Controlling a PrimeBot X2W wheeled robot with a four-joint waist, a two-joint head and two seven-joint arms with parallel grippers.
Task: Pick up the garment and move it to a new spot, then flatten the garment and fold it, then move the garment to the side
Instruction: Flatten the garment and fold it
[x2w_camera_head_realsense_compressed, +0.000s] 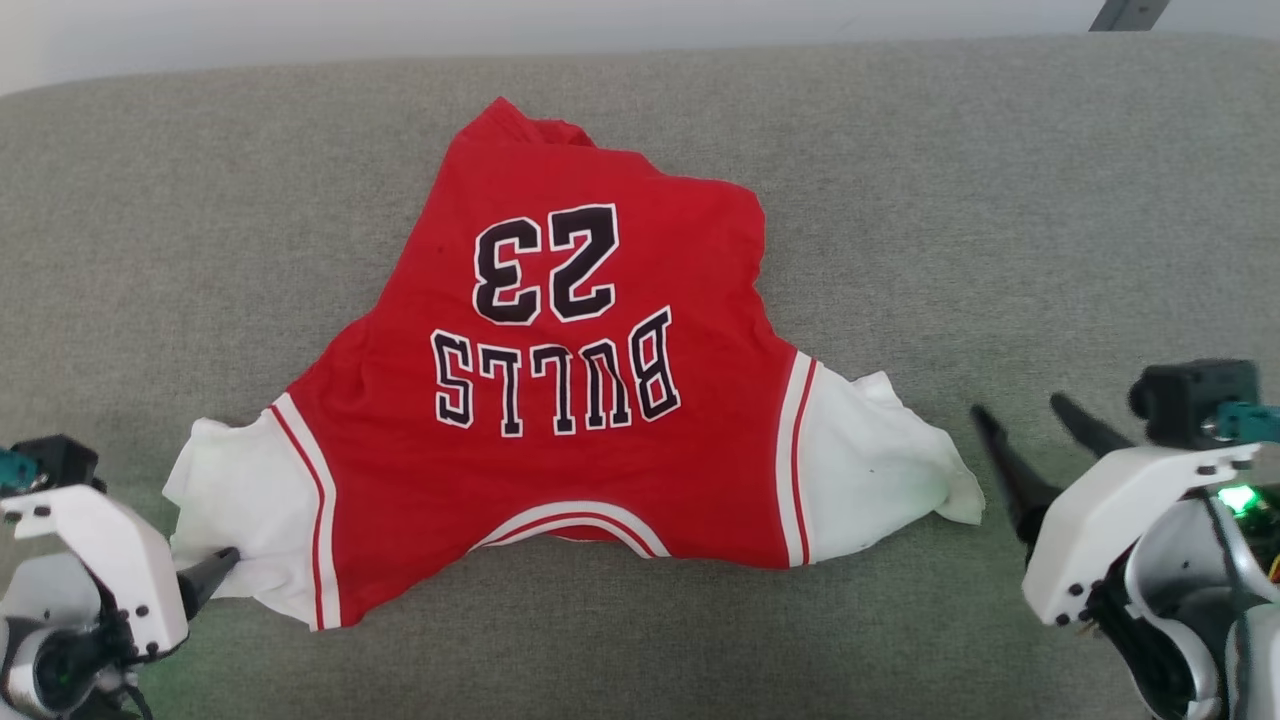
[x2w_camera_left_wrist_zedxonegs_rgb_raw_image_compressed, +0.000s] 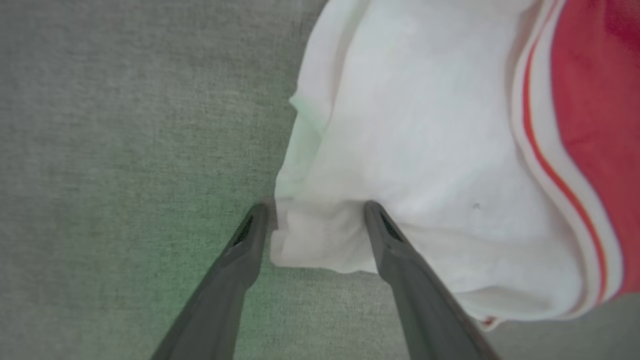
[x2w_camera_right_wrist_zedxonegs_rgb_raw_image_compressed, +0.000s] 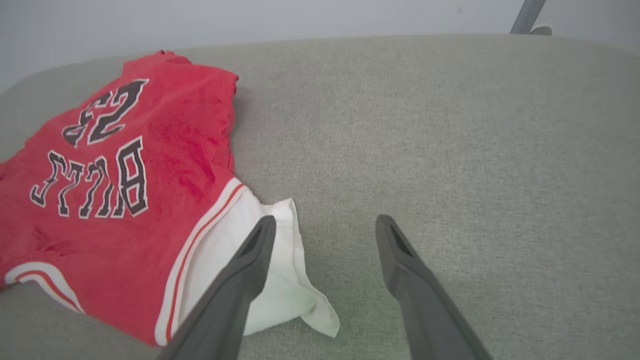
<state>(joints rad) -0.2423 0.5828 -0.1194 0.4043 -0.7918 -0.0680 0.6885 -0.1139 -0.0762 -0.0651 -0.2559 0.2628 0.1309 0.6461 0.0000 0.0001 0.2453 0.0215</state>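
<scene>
Grey fabric surface (x2w_camera_head_realsense_compressed: 1000, 180), the garment (x2w_camera_head_realsense_compressed: 560, 440) lying printed-side up from its near edge toward mid-surface. If I close shallow, I'd judge the sleeve corner (x2w_camera_left_wrist_zedxonegs_rgb_raw_image_compressed: 320, 235) slips free or bunches. My left gripper (x2w_camera_left_wrist_zedxonegs_rgb_raw_image_compressed: 315, 207) stands wide apart astride that white sleeve, touching it; my right gripper (x2w_camera_right_wrist_zedxonegs_rgb_raw_image_compressed: 325, 220), equally spread, holds nothing.

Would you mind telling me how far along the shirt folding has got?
Done: the garment lies spread, lettering up, on the grey cushion, hem rumpled. In hand: the open left tool straddles a white sleeve edge; the open right tool sits beside the other sleeve. Left: folding, moving aside.
</scene>
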